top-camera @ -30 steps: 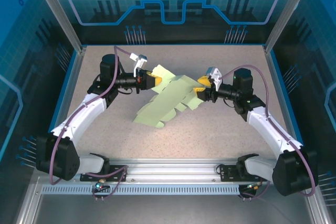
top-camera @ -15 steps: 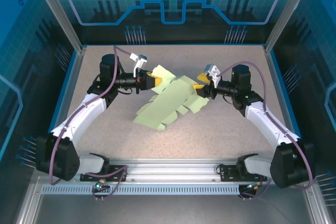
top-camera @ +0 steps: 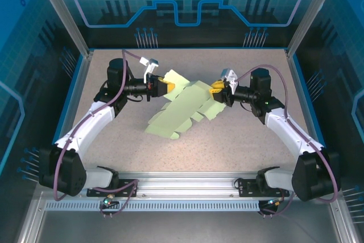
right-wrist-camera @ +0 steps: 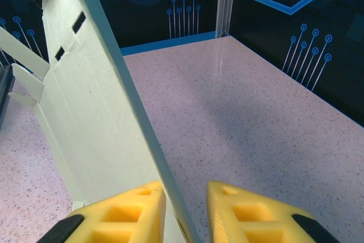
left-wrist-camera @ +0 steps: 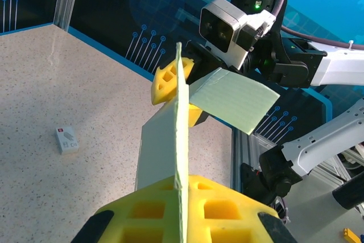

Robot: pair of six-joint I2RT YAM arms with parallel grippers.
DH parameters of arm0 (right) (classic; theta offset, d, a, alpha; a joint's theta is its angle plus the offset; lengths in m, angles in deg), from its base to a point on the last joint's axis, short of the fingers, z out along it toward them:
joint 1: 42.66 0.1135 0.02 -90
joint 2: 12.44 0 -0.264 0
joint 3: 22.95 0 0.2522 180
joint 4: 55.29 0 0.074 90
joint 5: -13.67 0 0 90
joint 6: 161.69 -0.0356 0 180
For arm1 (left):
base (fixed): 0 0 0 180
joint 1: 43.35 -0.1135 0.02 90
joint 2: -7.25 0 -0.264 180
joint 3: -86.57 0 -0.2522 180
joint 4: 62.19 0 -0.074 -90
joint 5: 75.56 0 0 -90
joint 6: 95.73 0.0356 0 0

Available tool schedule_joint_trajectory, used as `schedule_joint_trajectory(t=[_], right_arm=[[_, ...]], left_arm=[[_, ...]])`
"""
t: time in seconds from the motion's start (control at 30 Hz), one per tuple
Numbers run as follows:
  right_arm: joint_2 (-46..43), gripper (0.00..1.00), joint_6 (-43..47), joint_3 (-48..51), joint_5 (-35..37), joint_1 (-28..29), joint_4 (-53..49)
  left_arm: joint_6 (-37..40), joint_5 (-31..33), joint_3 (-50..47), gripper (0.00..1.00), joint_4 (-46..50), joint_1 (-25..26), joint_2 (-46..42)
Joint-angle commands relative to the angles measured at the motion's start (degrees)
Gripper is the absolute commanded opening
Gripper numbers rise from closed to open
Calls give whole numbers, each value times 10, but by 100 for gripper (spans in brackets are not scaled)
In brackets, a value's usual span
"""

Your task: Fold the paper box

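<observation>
Lying inside right pincer [right-wrist-camera: 185, 197]; paper box [right-wrist-camera: 85, 118]

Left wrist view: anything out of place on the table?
A small white tag lies loose on the table, apart from the paper box. It looks like a stray. No tears or spills visible.

Left gripper [top-camera: 165, 87] points toward 3 o'clock, pinched closed; right gripper [top-camera: 214, 90] points toward 9 o'clock, jaws slightly apart.
</observation>
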Motion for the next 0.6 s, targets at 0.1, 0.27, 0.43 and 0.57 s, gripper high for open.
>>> schedule_joint_trajectory(t=[0.1,0.27,0.43,0.57], right_arm=[[9,28,10,-29,-20,6,-10],[14,26,18,-35,-24,9,-24],[21,27,25,-39,-22,8,-34],[28,29,32,-49,-28,9,-46]], left_arm=[[6,-16,-1,0,-1,-2,-14],[6,-16,-1,0,-1,-2,-14],[4,-17,-2,0,-3,-3,-16],[4,-19,-2,0,-3,-2,-18]])
